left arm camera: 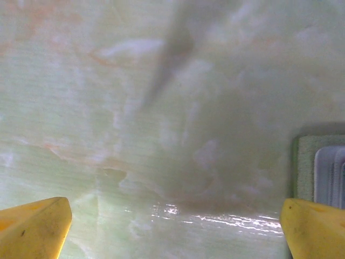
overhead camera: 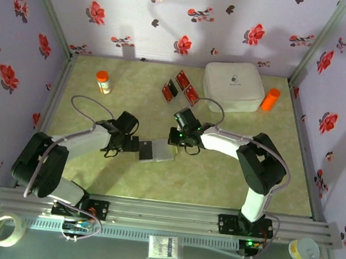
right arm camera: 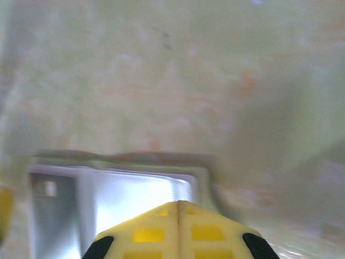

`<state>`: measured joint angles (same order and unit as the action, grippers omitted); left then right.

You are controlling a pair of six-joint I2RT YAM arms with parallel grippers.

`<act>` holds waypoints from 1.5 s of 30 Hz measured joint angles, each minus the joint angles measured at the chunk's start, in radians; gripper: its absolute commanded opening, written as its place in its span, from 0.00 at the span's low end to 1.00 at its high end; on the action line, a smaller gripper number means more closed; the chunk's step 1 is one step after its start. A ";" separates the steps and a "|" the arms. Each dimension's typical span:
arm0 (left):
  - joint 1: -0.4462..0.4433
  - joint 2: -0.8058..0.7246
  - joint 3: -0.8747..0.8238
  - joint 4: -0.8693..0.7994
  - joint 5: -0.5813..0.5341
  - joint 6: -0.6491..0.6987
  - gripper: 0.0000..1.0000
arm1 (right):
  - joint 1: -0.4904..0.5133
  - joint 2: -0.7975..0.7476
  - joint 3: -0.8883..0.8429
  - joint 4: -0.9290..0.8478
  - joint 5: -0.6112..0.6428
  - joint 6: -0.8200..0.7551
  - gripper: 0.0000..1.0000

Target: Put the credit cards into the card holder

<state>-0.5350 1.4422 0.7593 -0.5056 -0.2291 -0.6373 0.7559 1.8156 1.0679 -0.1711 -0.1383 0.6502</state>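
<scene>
While left gripper (left arm camera: 175, 224) gapes, right gripper (right arm camera: 178, 208) — pinched — overhangs the card holder (overhead camera: 156, 151).

Credit cards (overhead camera: 183, 80) lie behind the card holder (overhead camera: 156, 150), left of the box (overhead camera: 234, 85).

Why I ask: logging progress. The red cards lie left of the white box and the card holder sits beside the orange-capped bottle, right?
No. The top external view shows the card holder mid-table, far from the orange-capped bottle; the red cards lie left of the white box.
</scene>
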 measured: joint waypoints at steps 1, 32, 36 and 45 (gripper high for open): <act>0.003 -0.008 0.005 -0.004 0.000 0.003 1.00 | -0.003 0.000 -0.012 -0.003 0.005 -0.002 0.00; -0.087 -0.052 0.066 0.018 0.100 -0.037 1.00 | 0.145 -0.108 -0.098 0.098 0.050 0.149 0.00; -0.087 -0.051 0.066 0.023 0.100 -0.037 1.00 | 0.132 -0.084 -0.103 0.113 0.090 0.163 0.00; -0.105 -0.042 0.066 0.036 0.111 -0.037 1.00 | 0.045 -0.055 -0.116 0.114 0.108 0.137 0.00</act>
<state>-0.6395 1.3998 0.8249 -0.4698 -0.1184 -0.6746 0.8005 1.7603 0.9524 -0.0566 -0.0303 0.7876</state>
